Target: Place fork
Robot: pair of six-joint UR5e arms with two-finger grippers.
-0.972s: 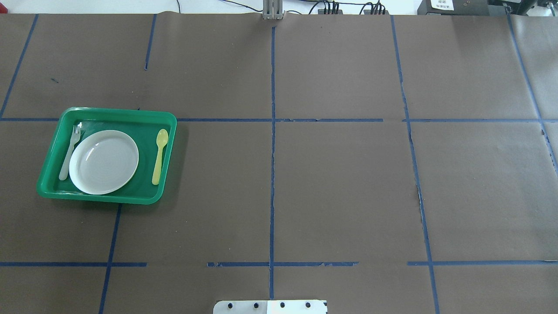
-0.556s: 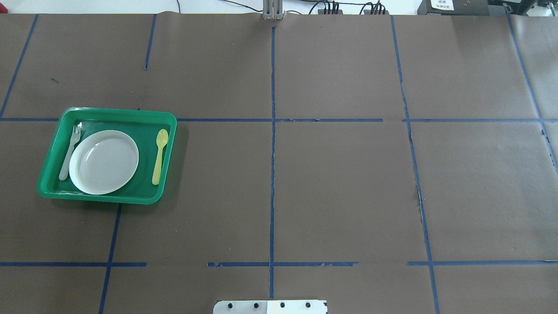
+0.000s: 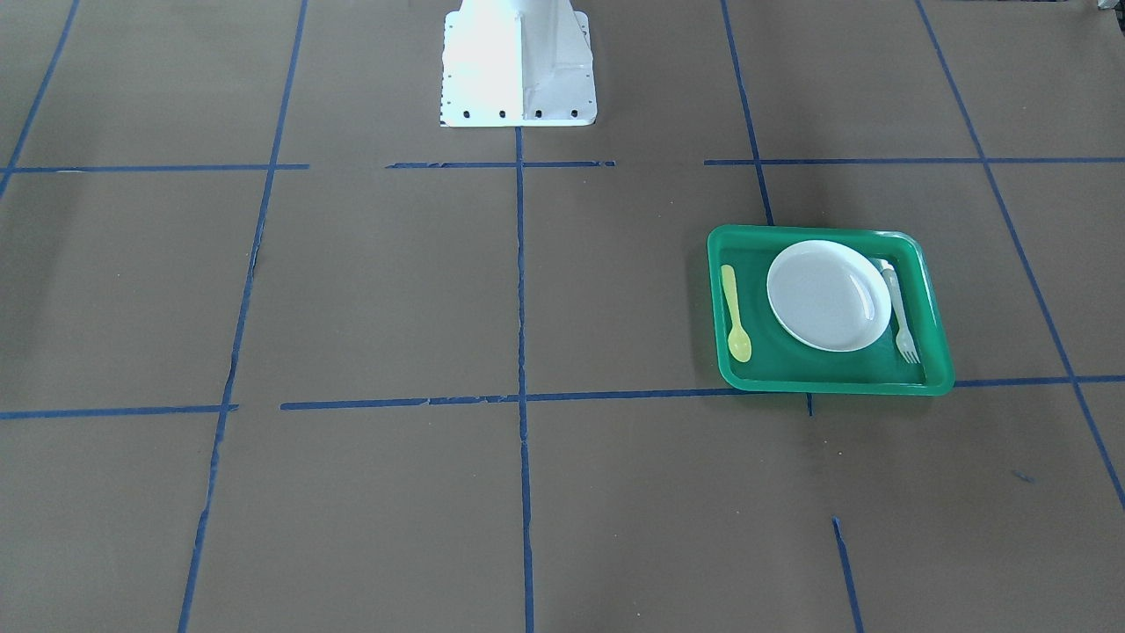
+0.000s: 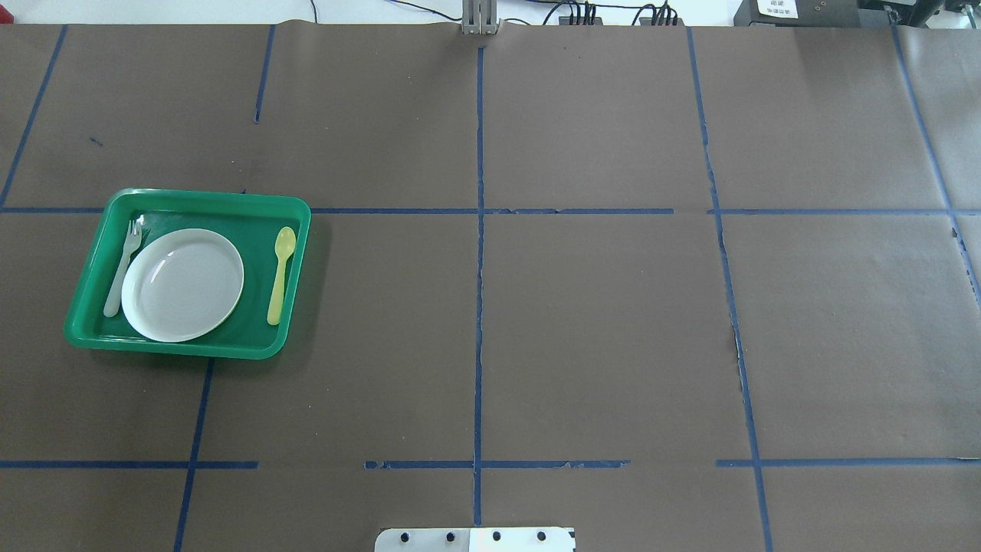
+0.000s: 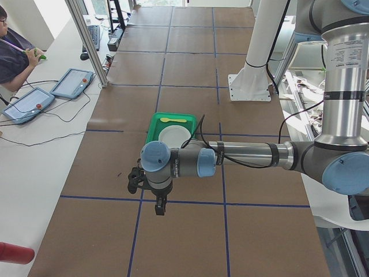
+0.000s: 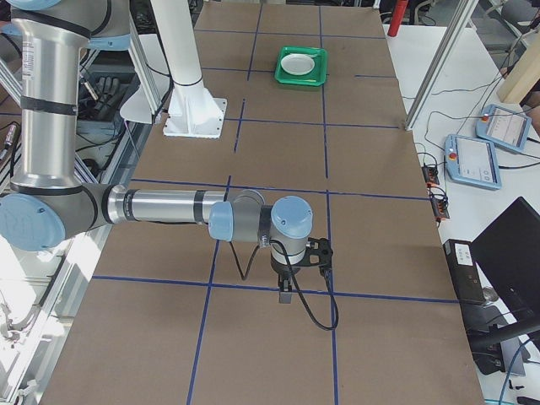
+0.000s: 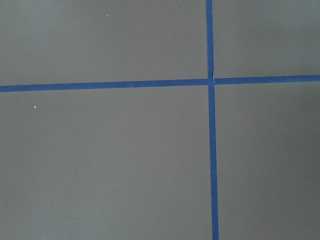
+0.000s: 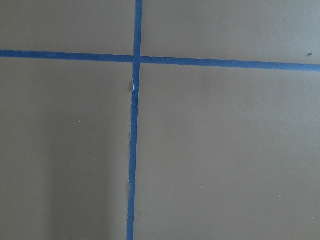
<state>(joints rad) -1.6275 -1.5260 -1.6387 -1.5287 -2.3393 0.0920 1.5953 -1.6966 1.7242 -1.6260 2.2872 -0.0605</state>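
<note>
Showed fork in green tray, handle toward robot, nearer left gripper than right gripper; both holding nothing, could not tell either's opening

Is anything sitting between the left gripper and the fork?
Only the low rim of the green tray. The fork lies uncovered inside it beside the plate; the left gripper hangs over the table outside the tray.

The desk, covered in brown paper and marked into large squares by blue tape lines, carries a green tray on the robot's left half, lying across one tape line, and the white base plate at the robot's edge.
</note>
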